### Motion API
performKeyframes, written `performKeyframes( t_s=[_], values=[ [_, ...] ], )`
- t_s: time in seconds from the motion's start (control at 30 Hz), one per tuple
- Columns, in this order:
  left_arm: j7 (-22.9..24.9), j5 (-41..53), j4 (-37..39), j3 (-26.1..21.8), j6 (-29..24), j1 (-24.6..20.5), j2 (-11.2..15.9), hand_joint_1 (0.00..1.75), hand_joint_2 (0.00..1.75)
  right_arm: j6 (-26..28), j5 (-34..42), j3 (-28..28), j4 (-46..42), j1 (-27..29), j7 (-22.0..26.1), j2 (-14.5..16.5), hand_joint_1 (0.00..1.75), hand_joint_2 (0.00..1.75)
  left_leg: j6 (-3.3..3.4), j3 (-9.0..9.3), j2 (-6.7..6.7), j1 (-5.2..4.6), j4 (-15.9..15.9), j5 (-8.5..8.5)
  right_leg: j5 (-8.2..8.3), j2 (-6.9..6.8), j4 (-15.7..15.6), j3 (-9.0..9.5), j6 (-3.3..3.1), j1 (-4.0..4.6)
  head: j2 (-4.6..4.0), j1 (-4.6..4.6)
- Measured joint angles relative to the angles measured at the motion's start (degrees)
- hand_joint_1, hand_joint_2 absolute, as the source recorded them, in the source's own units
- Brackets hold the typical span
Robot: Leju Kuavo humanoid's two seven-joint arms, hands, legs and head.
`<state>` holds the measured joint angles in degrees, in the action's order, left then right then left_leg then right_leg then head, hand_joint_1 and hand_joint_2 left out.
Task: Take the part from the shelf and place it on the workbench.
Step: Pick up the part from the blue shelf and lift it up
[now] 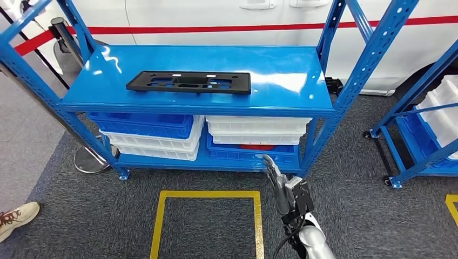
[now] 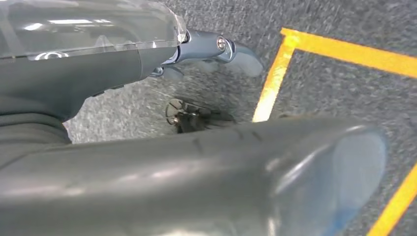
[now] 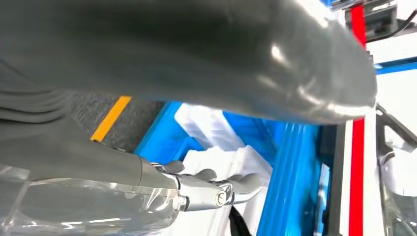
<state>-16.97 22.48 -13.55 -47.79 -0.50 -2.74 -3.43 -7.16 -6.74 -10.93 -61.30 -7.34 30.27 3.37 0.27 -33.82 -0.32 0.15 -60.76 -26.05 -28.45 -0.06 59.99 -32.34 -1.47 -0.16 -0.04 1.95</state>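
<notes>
A flat black plastic part [image 1: 189, 82], pierced with slots, is lying on the glossy blue metal shelf [image 1: 291, 81] toward its left, bare surface stretching right. The left hand [image 2: 216, 49] is hanging over speckled carpet, fingers loosely apart, empty. The right hand [image 1: 281, 186] (fingers extended, holding nothing) is reaching below the shelf's front edge, well apart from the part.

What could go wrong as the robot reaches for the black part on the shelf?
The right robot hand is low, at the height of the stacked trays; rising, it might catch the blue shelf edge. The black part lies flat and wide on a glossy surface, so it may slide instead of lifting.
</notes>
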Motion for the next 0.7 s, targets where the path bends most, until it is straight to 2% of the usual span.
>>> performKeyframes(
  t_s=[0.07, 0.13, 0.17, 0.2, 0.27, 0.3, 0.33, 0.37, 0.43, 0.47, 0.5, 0.53, 0.63, 0.67, 0.7],
  values=[
    [0.0, 0.0, 0.0, -0.1, 0.0, 0.0, 0.0, 0.0, 0.0, 0.0, 0.0, -0.2, -1.1, 0.1, 0.1, 0.0, 0.0, 0.0, 0.33, 0.57, 0.03, -0.36, 1.4, -0.41, 0.03, -0.14, -0.2, -0.07, 0.56, -0.1, -0.01, -0.03],
    [0.0, 0.0, 0.0, -0.2, 0.0, 0.2, 0.0, 0.0, 0.0, 0.4, -0.1, -0.8, -3.0, 0.1, 0.4, -0.1, 0.0, 0.0, 0.71, 1.26, -0.03, -0.13, 2.7, -0.21, -0.18, -0.2, -0.1, -0.1, 1.22, -0.2, 0.0, -0.05],
    [0.0, 0.0, 0.0, -0.3, 0.0, 0.3, 0.0, 0.0, 0.0, 0.9, -0.1, -1.3, -4.5, 0.0, 0.7, -0.2, 0.0, 0.0, 0.91, 1.65, -0.01, 0.03, 3.2, -0.02, -0.82, -0.17, 1.0, -0.56, 1.52, -0.2, 0.0, -0.08],
    [0.0, 0.0, 0.0, -0.4, 0.0, 0.3, -0.1, 0.0, 0.0, 1.5, -0.2, -2.0, -6.2, -0.1, 1.1, -0.4, 0.0, 0.0, 1.11, 2.02, 0.02, 0.18, 3.7, 0.12, -1.95, -0.11, 3.3, -1.69, 1.78, -0.21, 0.0, -0.13],
    [0.0, 0.0, 0.0, -0.8, 0.0, 0.2, -0.1, 0.0, 0.0, 2.8, -0.6, -3.3, -9.5, -0.3, 1.9, -0.9, 0.0, 0.0, 1.42, 2.34, 0.07, 0.08, 3.8, -0.06, -4.68, -0.01, 10.3, -5.61, 2.15, -0.36, 0.0, -0.17],
    [0.0, 0.0, 0.0, -1.0, 0.1, 0.1, -0.2, 0.0, 0.0, 3.4, -0.8, -4.0, -11.0, -0.3, 2.3, -1.2, 0.0, 0.0, 1.5, 2.47, 0.03, 0.05, 3.7, -0.22, -5.33, -0.01, 13.2, -7.51, 2.28, -0.44, 0.0, -0.17],
    [0.0, 0.0, 0.0, -1.3, 0.1, 0.1, -0.2, 0.0, 0.0, 4.1, -0.9, -4.8, -12.5, -0.2, 2.7, -1.5, 0.0, 0.0, 1.5, 2.66, -0.06, 0.04, 3.7, -0.43, -4.94, -0.02, 14.6, -8.66, 2.38, -0.53, 0.0, -0.17],
    [0.0, 0.0, 0.0, -1.5, 0.2, 0.1, -0.2, 0.0, 0.0, 4.7, -1.1, -5.5, -14.1, -0.2, 3.0, -1.8, 0.0, 0.0, 1.43, 2.93, -0.14, 0.05, 3.6, -0.71, -3.42, -0.02, 13.7, -8.73, 2.42, -0.61, 0.0, -0.17],
    [0.0, 0.0, 0.0, -2.0, 0.2, 0.1, -0.4, 0.0, 0.0, 6.0, -1.4, -7.1, -17.5, -0.4, 3.9, -2.3, 0.0, 0.0, 1.07, 3.6, -0.22, 0.07, 3.3, -1.49, 1.2, -0.03, 7.2, -6.35, 2.33, -0.7, 0.0, -0.18],
    [0.0, 0.0, 0.0, -2.2, 0.3, 0.1, -0.4, 0.0, 0.0, 6.6, -1.6, -7.8, -19.1, -0.6, 4.2, -2.5, 0.0, 0.0, 0.79, 3.77, -0.22, -0.01, 3.0, -1.94, 2.64, -0.01, 4.0, -4.92, 2.19, -0.66, 0.0, -0.18],
    [0.0, 0.0, 0.0, -2.4, 0.4, 0.1, -0.5, 0.0, 0.0, 7.2, -1.8, -8.6, -20.7, -0.6, 4.6, -2.7, 0.0, 0.0, 0.47, 3.81, -0.24, -0.08, 2.8, -2.33, 3.23, 0.04, 1.8, -3.91, 1.94, -0.6, 0.0, -0.17],
    [0.0, 0.0, 0.0, -2.6, 0.5, 0.0, -0.5, 0.0, 0.0, 7.7, -1.9, -9.3, -22.1, -0.7, 5.0, -3.0, 0.0, 0.0, 0.14, 3.76, -0.23, -0.13, 2.7, -2.63, 3.05, 0.12, 0.8, -3.45, 1.64, -0.51, 0.0, -0.18],
    [0.0, 0.0, 0.0, -3.5, 0.8, -0.3, -0.6, 0.0, 0.0, 9.5, -2.4, -11.9, -27.6, -0.8, 6.1, -3.7, 0.0, 0.0, -0.76, 3.91, -0.16, -0.08, 2.5, -3.32, 2.3, 0.35, 0.2, -2.99, 0.65, -0.41, 0.0, -0.16],
    [0.0, 0.0, 0.0, -3.8, 0.9, -0.3, -0.7, 0.0, 0.0, 10.1, -2.6, -12.8, -29.5, -1.0, 6.5, -4.0, 0.0, 0.0, -1.01, 3.79, -0.1, -0.04, 1.8, -3.83, 2.16, 0.36, 0.0, -2.71, 0.33, -0.48, 0.0, -0.14],
    [-0.1, 0.0, 0.0, -4.2, 1.0, -0.4, -0.7, 0.0, 0.0, 10.8, -2.9, -13.8, -31.4, -1.1, 7.0, -4.2, 0.0, 0.0, -1.28, 2.94, -0.06, 0.03, -0.2, -4.9, 1.98, 0.31, -0.2, -2.36, 0.01, -0.56, 0.0, -0.14]
  ],
)
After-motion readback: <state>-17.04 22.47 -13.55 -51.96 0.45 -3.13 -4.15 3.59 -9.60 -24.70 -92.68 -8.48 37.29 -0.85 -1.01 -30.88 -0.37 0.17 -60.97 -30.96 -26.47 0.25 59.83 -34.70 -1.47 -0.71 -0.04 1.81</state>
